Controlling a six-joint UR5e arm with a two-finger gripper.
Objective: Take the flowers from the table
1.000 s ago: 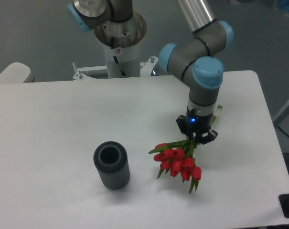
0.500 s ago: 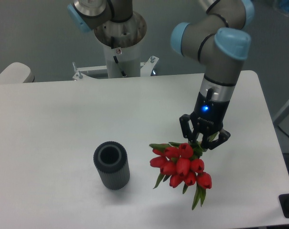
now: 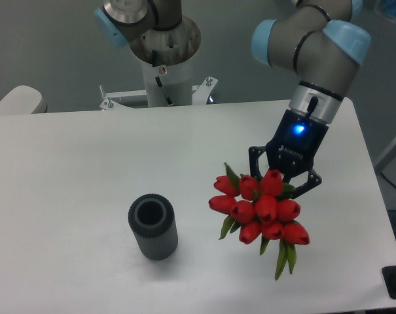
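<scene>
The flowers (image 3: 260, 208), a bunch of red tulips with green leaves, hang in the air above the right half of the white table (image 3: 80, 170). Their blooms face the camera and hide the stems. My gripper (image 3: 284, 180) is shut on the flowers just behind the blooms, its black fingers showing on either side of the bunch. A blue light glows on the gripper's body. The arm reaches down from the upper right.
A dark grey ribbed cylinder (image 3: 152, 227) stands upright on the table, left of the flowers, its hollow top open. The robot's base (image 3: 163, 49) is mounted behind the table's far edge. The table's right edge lies close to the gripper.
The gripper has risen with the flowers, lifting them off the table and tilting the blooms toward the camera. The arm has swung slightly right. The cylinder has not moved.
</scene>
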